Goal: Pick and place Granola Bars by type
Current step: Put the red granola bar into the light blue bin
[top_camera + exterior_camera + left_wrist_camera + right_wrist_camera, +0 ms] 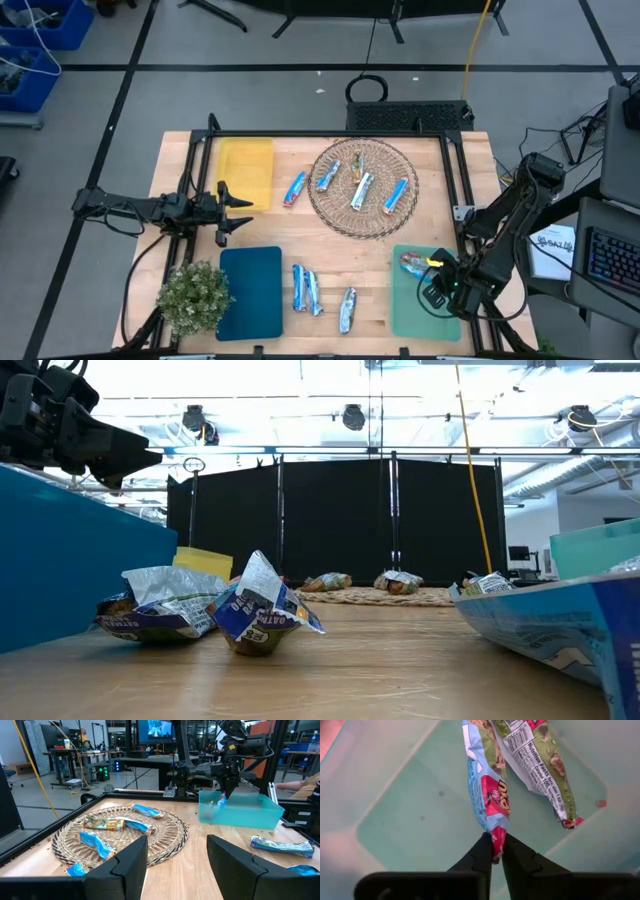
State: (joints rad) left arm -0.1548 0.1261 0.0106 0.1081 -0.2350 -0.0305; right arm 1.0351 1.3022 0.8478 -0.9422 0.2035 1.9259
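Note:
My right gripper (496,845) hangs over the green tray (410,312) at the table's near right, shut on a blue-and-red granola bar (487,785). A second bar with a green-and-white wrapper (540,770) lies flat on the tray floor beside it. The left wrist view shows the held bar (221,801) hanging below the right arm, above the tray (240,812). My left gripper (240,208) waits level at the table's left, open and holding nothing (177,865). My right gripper pinches the crimped red end of the wrapper (497,837) between its two fingertips. The fingers come from above, pointing steeply down. The bar hangs below them, stretched toward the tray floor. Whether its lower end rests there I cannot tell.
The round wicker basket (335,215) at the far middle holds several bars. One bar (295,188) lies beside the yellow mat (246,170). More bars (305,290) (347,310) lie near the front, right of the teal mat (250,292). A small plant (192,297) stands at the near left.

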